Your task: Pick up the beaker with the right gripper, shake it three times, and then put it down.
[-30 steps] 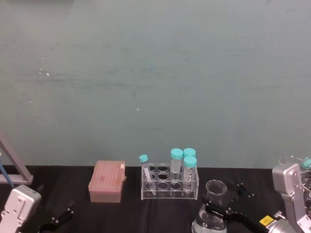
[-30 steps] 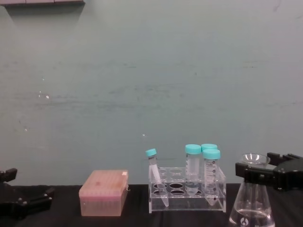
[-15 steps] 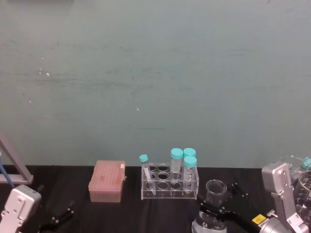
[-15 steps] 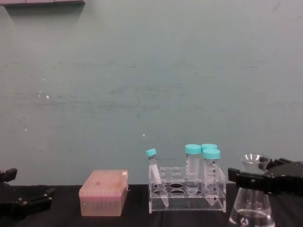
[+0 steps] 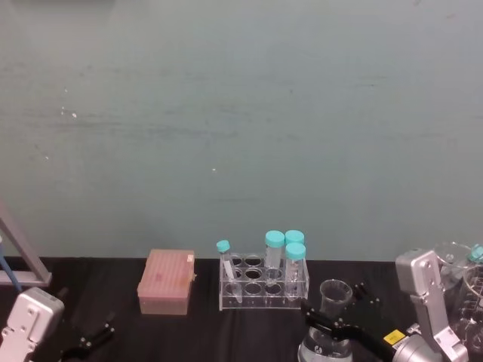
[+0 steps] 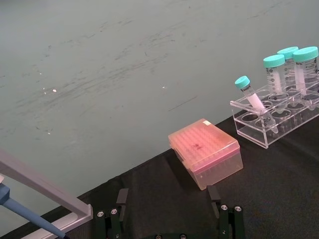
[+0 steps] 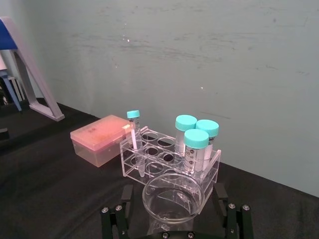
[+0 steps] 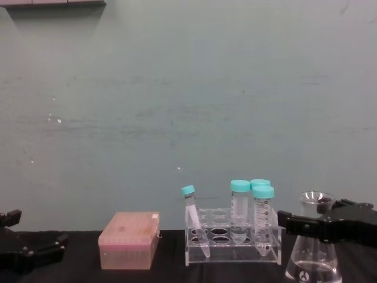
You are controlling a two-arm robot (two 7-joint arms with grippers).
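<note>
Head view: beaker (image 5: 318,350) upright at 4 o'clock from tube rack (image 5: 263,290) on the black table (image 5: 226,332), neck between the spread fingers of right gripper (image 5: 333,300); left gripper (image 5: 90,341) idle at 7 o'clock, well apart. Left wrist view: left gripper (image 6: 167,199) jaws wide, empty, pink tip box (image 6: 205,159) beyond; right wrist view: beaker (image 7: 173,196) rim centred between both fingers (image 7: 125,196), gap each side, jaws open, nothing clamped. Chest view: right gripper (image 8: 301,218) extends from the 3 o'clock edge at neck height, beaker (image 8: 312,266) rim above it, wide base below, just beside tube rack (image 8: 232,239).
</note>
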